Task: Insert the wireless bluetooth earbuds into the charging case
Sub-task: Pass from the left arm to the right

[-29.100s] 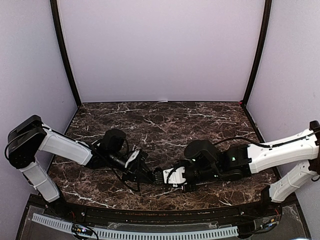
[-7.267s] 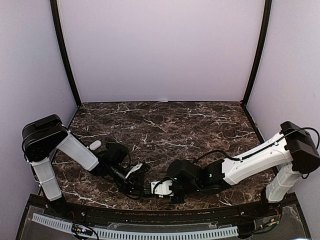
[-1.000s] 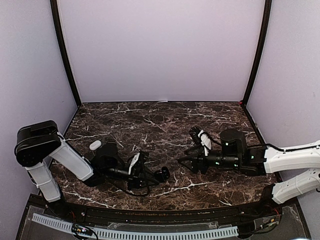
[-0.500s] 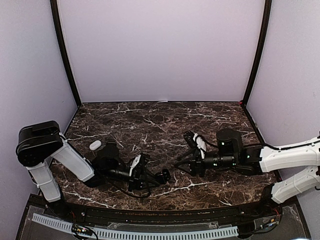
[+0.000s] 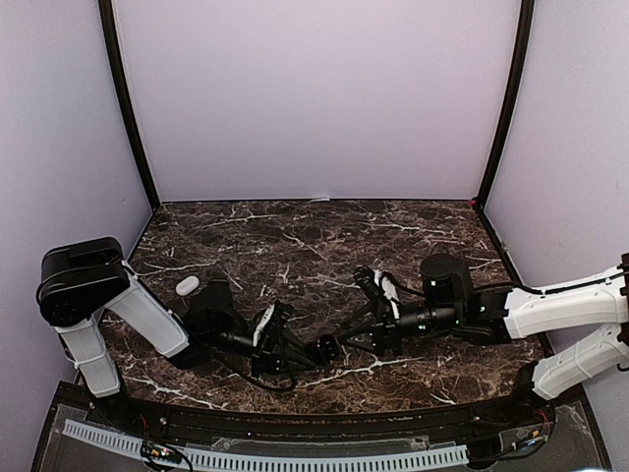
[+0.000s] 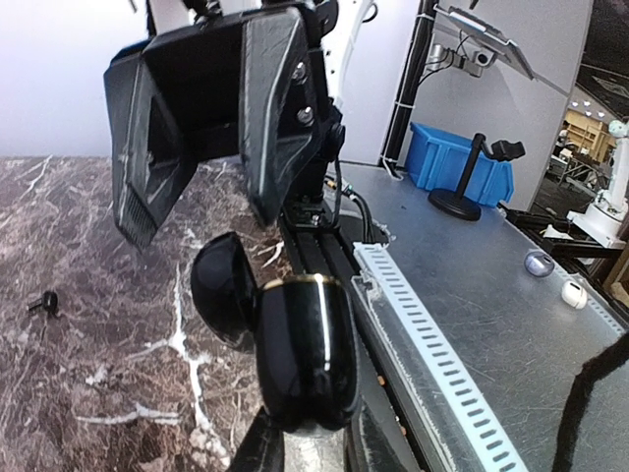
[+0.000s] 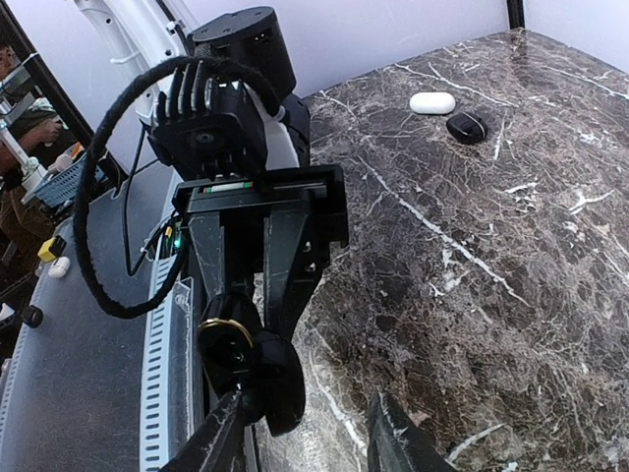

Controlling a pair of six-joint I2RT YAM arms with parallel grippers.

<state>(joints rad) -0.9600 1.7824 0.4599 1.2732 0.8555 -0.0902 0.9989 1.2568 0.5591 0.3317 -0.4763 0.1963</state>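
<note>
A glossy black charging case with a gold rim has its lid hanging open. My left gripper is shut on its lower body and holds it low over the marble near the table's front. In the top view the case sits between the two arms. My right gripper is level with it, just to its right, jaws open with nothing between them. From the right wrist, the case lies beside my right gripper's left finger. One small black earbud lies on the marble.
A white oval case and a dark oval object lie together on the marble behind the left arm; the white one shows in the top view. A slotted white cable duct runs along the table's front edge.
My right gripper has moved up and slightly right, away from the held case, with its jaws wider. The left gripper has edged right with the case.
</note>
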